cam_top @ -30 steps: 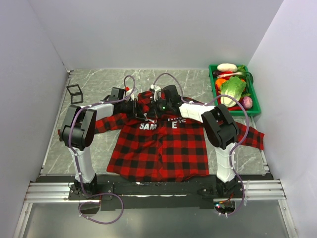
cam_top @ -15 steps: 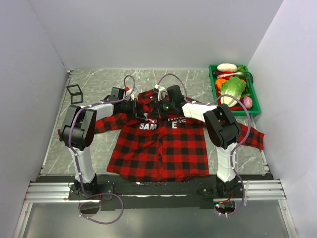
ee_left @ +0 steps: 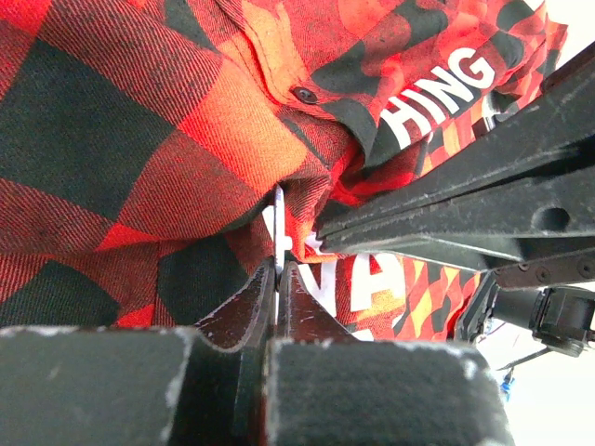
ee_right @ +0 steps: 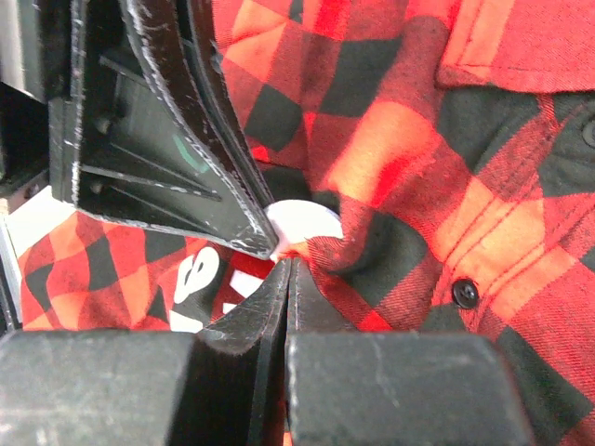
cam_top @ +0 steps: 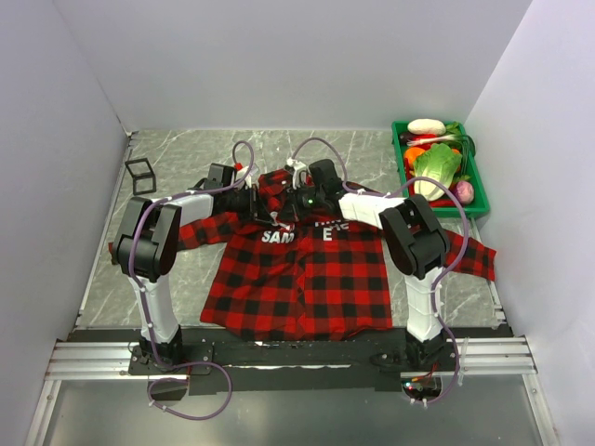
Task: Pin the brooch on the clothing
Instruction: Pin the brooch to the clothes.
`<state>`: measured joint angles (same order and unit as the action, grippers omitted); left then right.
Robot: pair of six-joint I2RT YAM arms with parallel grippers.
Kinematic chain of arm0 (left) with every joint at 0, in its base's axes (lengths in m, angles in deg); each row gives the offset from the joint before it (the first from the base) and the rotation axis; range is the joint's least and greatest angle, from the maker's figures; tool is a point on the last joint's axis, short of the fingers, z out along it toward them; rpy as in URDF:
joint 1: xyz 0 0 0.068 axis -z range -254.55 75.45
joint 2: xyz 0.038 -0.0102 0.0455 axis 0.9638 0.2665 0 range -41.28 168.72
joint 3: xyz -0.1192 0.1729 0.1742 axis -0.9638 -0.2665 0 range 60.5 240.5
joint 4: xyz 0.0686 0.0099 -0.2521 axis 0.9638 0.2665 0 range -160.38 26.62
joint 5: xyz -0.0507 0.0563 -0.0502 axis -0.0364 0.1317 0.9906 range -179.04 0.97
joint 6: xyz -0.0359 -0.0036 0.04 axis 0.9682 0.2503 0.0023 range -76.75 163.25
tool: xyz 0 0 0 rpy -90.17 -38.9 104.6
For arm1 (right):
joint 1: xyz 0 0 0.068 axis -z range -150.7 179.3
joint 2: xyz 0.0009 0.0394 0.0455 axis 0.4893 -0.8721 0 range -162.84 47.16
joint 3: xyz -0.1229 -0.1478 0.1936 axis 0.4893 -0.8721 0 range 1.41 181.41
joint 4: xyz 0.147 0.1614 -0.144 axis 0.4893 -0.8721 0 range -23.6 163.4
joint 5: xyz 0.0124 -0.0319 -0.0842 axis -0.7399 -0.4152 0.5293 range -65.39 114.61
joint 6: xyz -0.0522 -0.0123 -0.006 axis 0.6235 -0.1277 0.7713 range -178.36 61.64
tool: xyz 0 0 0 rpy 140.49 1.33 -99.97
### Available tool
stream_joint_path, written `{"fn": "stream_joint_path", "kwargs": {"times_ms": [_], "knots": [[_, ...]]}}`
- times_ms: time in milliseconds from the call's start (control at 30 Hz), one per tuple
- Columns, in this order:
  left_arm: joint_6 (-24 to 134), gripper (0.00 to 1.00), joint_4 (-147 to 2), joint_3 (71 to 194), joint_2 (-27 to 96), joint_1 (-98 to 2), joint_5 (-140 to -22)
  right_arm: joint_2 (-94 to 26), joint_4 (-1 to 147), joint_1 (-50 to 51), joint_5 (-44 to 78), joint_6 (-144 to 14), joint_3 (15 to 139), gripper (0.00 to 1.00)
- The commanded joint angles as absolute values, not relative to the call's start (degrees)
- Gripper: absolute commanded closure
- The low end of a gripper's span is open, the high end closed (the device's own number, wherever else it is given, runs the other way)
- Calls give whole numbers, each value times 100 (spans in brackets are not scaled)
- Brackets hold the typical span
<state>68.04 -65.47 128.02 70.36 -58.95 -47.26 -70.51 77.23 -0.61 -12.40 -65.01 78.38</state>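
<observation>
Spread flat at the middle of the surface [cam_top: 186, 158], collar [cam_top: 271, 182] toward the far edge: the clothing [cam_top: 297, 269]. Pinched edge-on at its chest, just under the collar, beside the white letters [ee_left: 444, 82]: the brooch [ee_right: 302, 221], in the closed left end effector [ee_left: 277, 271]. Closed tight on a plaid fold just beside the disc: right end effector [ee_right: 288, 268].

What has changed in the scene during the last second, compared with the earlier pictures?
The right arm drifted slightly right, then returned; nothing was gripped or released. The left gripper stays shut on the brooch, the right gripper shut at the shirt.
</observation>
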Motion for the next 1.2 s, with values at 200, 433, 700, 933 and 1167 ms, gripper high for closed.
{"fn": "stream_joint_path", "kwargs": {"times_ms": [200,433,700,933,1167], "knots": [[6865,99,-6818,12844,7008,-5899,-4535,-7176,7832,-164,-1283,-6557,8157,100],[6882,99,-6827,12835,6999,-5899,-4535,-7158,7858,-147,-1257,-6556,8086,100],[6996,99,-6836,12835,7140,-5899,-4508,-6957,8201,-76,-1423,-6741,7832,100],[7260,99,-7213,12694,7201,-5908,-4237,-6895,8517,-6,-1538,-7057,7612,94],[7656,99,-8030,12325,7341,-6048,-3824,-6991,9677,152,-1678,-7927,6962,82]]}}
